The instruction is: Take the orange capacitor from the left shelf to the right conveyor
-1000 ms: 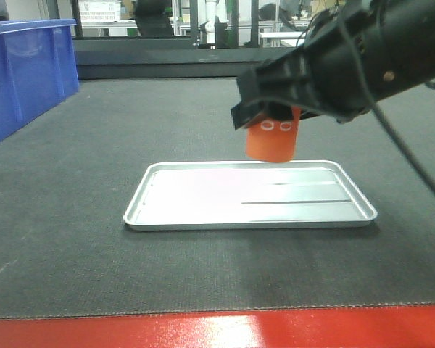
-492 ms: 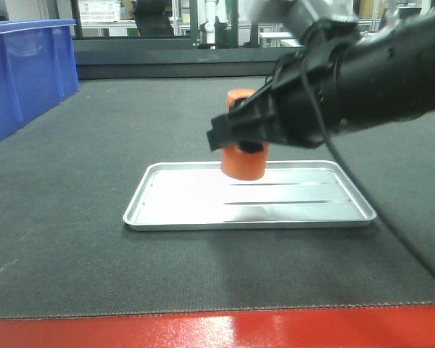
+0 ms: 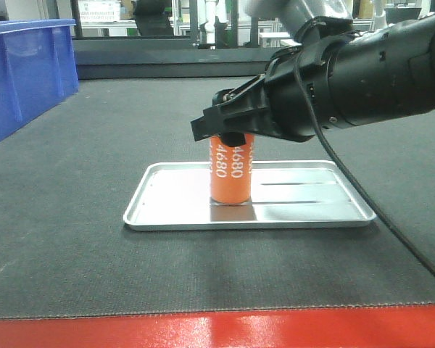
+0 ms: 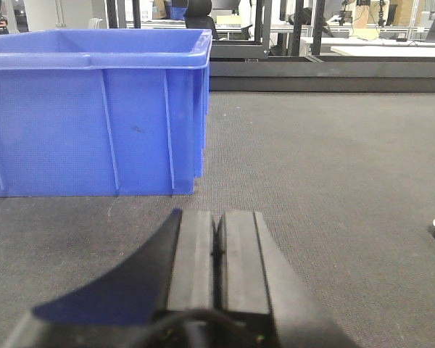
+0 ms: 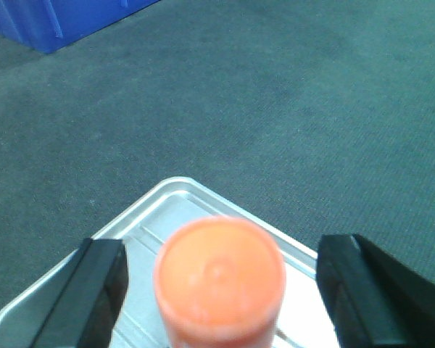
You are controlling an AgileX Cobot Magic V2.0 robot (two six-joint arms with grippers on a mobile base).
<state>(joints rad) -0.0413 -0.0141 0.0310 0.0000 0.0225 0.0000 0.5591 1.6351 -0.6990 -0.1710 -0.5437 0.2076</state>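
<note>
A dark conveyor belt (image 3: 72, 261) carries a silver tray (image 3: 167, 217), where the orange capacitor (image 3: 230, 174) stands upright. The right pincer (image 5: 221, 286) straddles its top, fingers (image 5: 94, 290) apart at 3 and 9 o'clock, not touching. The left pincer (image 4: 216, 246) is pressed together, a blue bin (image 4: 94, 116) at 11 o'clock.

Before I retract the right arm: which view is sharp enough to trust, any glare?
Front view: sharp, 4680 legible on the orange capacitor, glare whitening the silver tray. Right wrist view: capacitor top soft, out of focus. Left wrist view: crisp blue bin.
</note>
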